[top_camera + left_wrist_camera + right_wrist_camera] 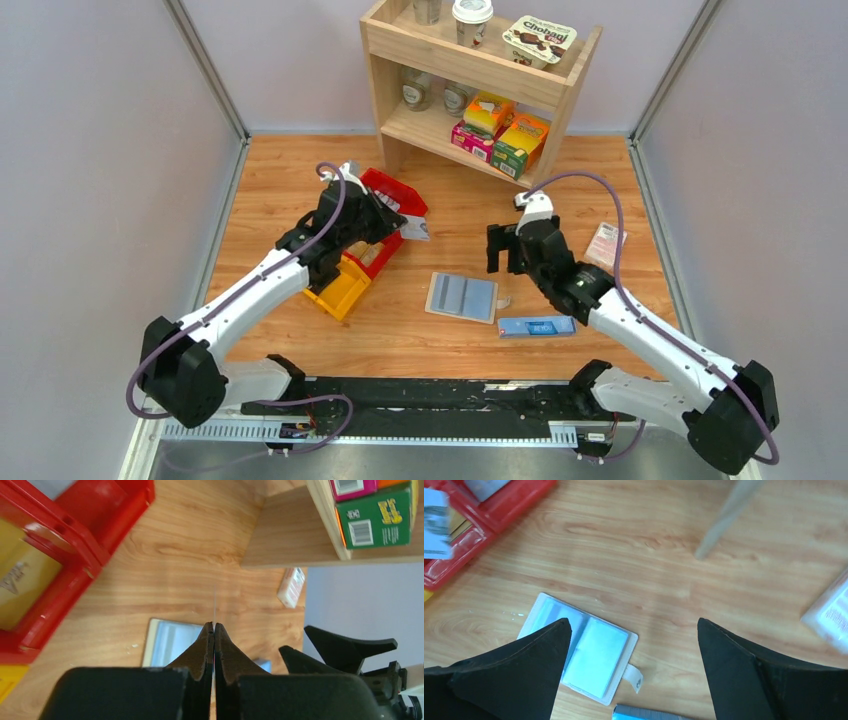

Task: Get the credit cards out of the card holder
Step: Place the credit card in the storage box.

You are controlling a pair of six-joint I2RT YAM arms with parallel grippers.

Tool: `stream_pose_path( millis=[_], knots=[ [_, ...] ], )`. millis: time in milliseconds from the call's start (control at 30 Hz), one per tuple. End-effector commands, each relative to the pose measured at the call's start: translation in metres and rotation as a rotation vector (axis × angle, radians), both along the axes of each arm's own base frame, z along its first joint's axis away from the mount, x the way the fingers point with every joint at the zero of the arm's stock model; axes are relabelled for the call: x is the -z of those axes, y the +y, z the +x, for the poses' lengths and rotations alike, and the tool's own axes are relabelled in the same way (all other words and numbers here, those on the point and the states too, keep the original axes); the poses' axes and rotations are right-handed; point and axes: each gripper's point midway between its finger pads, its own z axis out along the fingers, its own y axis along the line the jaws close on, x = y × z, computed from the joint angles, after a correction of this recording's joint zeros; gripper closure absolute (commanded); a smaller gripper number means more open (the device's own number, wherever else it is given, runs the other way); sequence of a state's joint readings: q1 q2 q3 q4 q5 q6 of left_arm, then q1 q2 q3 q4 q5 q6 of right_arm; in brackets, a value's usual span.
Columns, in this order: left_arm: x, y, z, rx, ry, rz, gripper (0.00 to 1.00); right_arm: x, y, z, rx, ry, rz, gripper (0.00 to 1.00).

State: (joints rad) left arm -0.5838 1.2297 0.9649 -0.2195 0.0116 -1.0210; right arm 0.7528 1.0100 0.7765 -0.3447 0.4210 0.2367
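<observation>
Right gripper (634, 623) wide, card holder (594, 657) open beneath (left gripper (214, 626) pinches card (415, 229))

A wood-grain tabletop (300, 170) is enclosed on 3 sides by plain pale lilac-grey walls: a left wall (90, 150), a back wall (290, 60) and a right wall (770, 130). The 2 rear corners are marked by slanted metal posts (205, 65). A light wooden shelf unit (450, 52) with 2 levels is set on the table against the back wall, turned slightly askew. The whole space is lit evenly, and only soft shadows are cast.
</observation>
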Motion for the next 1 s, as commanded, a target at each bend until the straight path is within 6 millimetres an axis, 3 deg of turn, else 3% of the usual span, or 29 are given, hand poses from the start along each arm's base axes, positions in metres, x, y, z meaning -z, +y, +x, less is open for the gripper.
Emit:
stream_pose_path(
  millis=[0,133,267,367,467,567,733,800,900,967],
  knots=[
    [-0.006,0.023,0.030,-0.070,-0.104,0.055,1.00,0.018,0.003,-0.019,-0.016,0.229,0.229,0.00],
    [0.003,0.046,0.053,-0.131,-0.105,0.140,1.00,0.026,-0.018,-0.016,0.016,0.244,0.255,0.00],
    [0.010,0.065,0.079,-0.205,-0.095,0.168,1.00,0.006,-0.032,-0.008,0.059,0.131,0.248,0.00],
    [0.029,0.077,0.101,-0.261,-0.062,0.187,1.00,0.001,-0.033,-0.008,0.066,0.107,0.317,0.00],
    [0.040,0.082,0.119,-0.296,-0.057,0.203,1.00,-0.001,-0.038,-0.006,0.069,0.100,0.301,0.00],
    [0.055,0.089,0.140,-0.362,-0.030,0.234,1.00,-0.004,-0.060,0.000,0.213,0.085,0.293,0.00],
    [0.061,0.096,0.172,-0.484,-0.008,0.218,1.00,-0.008,-0.068,0.005,0.249,0.053,0.282,0.00],
    [0.071,0.096,0.182,-0.511,0.004,0.221,1.00,-0.009,-0.071,0.006,0.271,0.052,0.282,0.00],
    [0.085,0.098,0.190,-0.544,0.051,0.239,1.00,-0.010,-0.078,0.006,0.298,0.043,0.263,0.00],
    [0.093,0.100,0.194,-0.565,0.078,0.258,0.94,-0.010,-0.079,0.005,0.295,0.039,0.255,0.00]
  ],
)
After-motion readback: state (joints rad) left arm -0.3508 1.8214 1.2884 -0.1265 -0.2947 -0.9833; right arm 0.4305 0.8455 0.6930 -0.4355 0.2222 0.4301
